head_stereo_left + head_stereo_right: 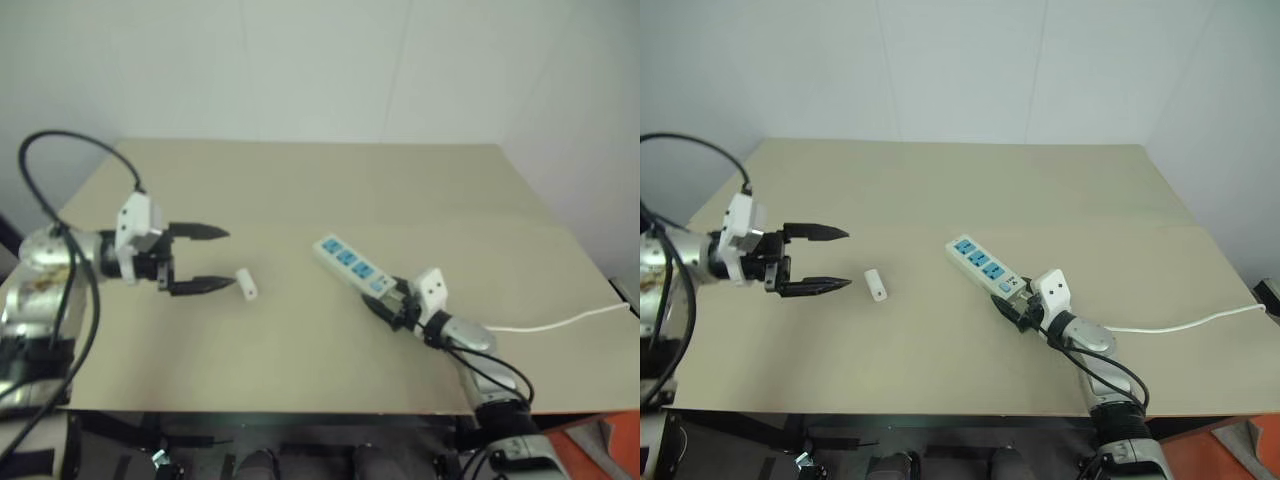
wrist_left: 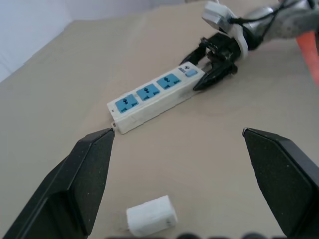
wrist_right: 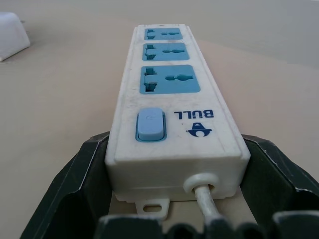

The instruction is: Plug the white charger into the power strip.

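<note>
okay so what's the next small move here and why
Probably lower the open left gripper around the white charger, which lies loose on the table just past its fingertips. The right gripper already straddles the power strip at its cord end.

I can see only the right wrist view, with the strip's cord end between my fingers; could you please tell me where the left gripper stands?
Observer: The left gripper hovers wide open at the table's left side, pointing toward the white charger.
Operator: Thank you. Is the charger already held?
Observer: No, it lies on its side on the table, just beyond the left fingertips, touching neither.
Operator: And how does the right gripper sit on the strip from above?
Observer: The right gripper straddles the cord end of the power strip, which lies diagonally; its white cord trails off toward the table's right edge.
</note>
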`<act>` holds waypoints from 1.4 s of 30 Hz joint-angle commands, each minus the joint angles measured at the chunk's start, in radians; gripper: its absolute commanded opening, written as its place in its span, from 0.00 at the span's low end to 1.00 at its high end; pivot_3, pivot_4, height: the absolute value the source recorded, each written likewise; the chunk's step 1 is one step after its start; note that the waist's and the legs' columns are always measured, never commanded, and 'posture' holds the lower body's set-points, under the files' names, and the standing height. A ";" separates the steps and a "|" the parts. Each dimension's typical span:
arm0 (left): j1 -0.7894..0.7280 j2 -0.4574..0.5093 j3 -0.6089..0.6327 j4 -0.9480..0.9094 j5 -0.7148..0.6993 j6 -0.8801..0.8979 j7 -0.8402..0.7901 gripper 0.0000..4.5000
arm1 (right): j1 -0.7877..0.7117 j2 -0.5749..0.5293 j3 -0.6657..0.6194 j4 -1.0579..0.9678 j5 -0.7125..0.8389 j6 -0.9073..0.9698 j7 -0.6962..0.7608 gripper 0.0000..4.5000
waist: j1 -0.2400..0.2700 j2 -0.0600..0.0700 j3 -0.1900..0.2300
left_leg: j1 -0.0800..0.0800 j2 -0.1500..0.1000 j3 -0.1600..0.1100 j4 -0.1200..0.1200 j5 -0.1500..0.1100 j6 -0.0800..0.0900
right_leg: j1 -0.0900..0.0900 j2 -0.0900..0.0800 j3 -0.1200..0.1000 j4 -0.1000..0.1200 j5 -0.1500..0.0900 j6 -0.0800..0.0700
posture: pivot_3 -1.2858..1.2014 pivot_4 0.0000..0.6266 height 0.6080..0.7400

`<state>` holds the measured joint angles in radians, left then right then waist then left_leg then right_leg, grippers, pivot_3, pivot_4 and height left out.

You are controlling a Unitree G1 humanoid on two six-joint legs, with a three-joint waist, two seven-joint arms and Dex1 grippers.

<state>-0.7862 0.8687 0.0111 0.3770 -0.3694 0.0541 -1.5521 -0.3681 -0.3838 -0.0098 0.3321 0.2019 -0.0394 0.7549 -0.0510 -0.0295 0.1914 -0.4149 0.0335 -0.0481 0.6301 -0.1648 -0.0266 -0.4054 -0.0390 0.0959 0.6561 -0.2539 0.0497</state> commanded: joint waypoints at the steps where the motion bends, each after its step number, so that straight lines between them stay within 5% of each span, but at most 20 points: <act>1: -0.143 0.013 -0.127 0.158 0.075 -0.177 -0.062 1.00 | 0.016 -0.088 -0.058 0.001 0.060 -0.029 0.122 0.76 | 0.002 0.000 0.000 | 0.000 0.000 0.001 0.000 0.000 0.000 | 0.000 0.000 0.001 -0.001 0.000 0.000 | 0.52 0.24 1.00; 12: -0.730 -0.138 -0.740 0.716 0.218 -0.746 -0.062 1.00 | 0.105 -0.302 -0.061 -0.101 0.184 0.027 0.491 0.76 | -0.005 0.000 0.001 | -0.007 0.000 0.001 0.002 0.000 0.000 | -0.001 0.000 0.002 -0.007 0.002 0.005 | 0.52 0.24 1.00; 25: -0.889 -0.234 -1.295 0.822 0.180 -1.073 -0.062 1.00 | 0.115 -0.299 -0.031 -0.128 0.152 0.038 0.487 0.76 | -0.015 -0.001 0.003 | -0.009 -0.001 0.000 0.004 0.000 0.000 | -0.003 0.000 0.002 -0.007 0.003 0.006 | 0.52 0.24 1.00; 35: -0.863 -0.219 -1.478 0.783 0.063 -1.124 -0.062 1.00 | 0.120 -0.270 -0.008 -0.129 0.126 0.027 0.451 0.76 | -0.015 -0.001 0.003 | -0.009 -0.001 0.000 0.005 0.000 0.000 | -0.002 0.000 0.003 -0.006 0.003 0.006 | 0.52 0.24 1.00; 42: -0.815 -0.274 -1.425 0.865 0.200 -1.185 -0.062 1.00 | 0.120 -0.250 0.008 -0.133 0.108 0.029 0.426 0.76 | -0.013 -0.001 0.003 | -0.009 -0.001 0.000 0.007 0.000 0.000 | -0.002 0.000 0.002 -0.006 0.003 0.006 | 0.52 0.24 1.00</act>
<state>-1.5965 0.5960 -1.4440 1.2210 -0.1847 -1.1149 -1.6125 -0.2527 -0.6396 -0.0100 0.2246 0.3189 0.0012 1.1885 -0.0639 -0.0307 0.1947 -0.4241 0.0329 -0.0484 0.6367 -0.1651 -0.0261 -0.4073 -0.0393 0.0983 0.6503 -0.2509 0.0553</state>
